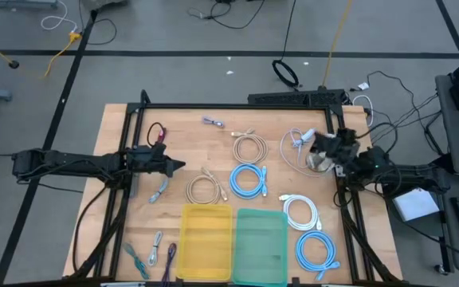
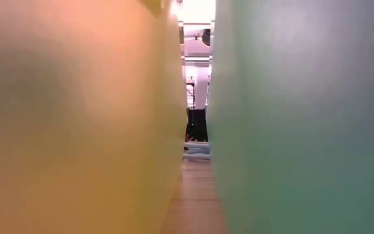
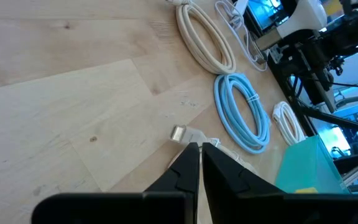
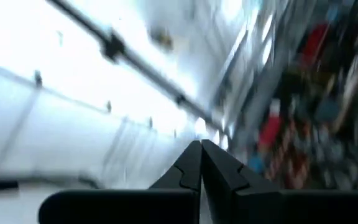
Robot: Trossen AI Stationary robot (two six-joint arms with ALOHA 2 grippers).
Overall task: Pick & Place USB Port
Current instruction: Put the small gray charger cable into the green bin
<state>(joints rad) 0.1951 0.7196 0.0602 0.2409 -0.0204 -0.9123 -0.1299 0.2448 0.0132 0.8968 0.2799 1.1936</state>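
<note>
A: Where are your fingers?

B: My left gripper (image 1: 180, 166) is closed and empty, a hand's width above the table (image 1: 118, 207). A beige cable's (image 1: 205, 188) plug (image 3: 178, 132) lies right ahead of the tips. My right gripper (image 1: 319, 148) is closed too, tipped up over a white cable (image 1: 295, 143).

A: What's around?

B: A blue coil (image 1: 249, 181) and another beige coil (image 1: 249, 147) lie between the arms. Yellow bin (image 1: 206, 231) and green bin (image 1: 261, 235) sit side by side at the near edge. Bare wood lies left of my left gripper.
</note>
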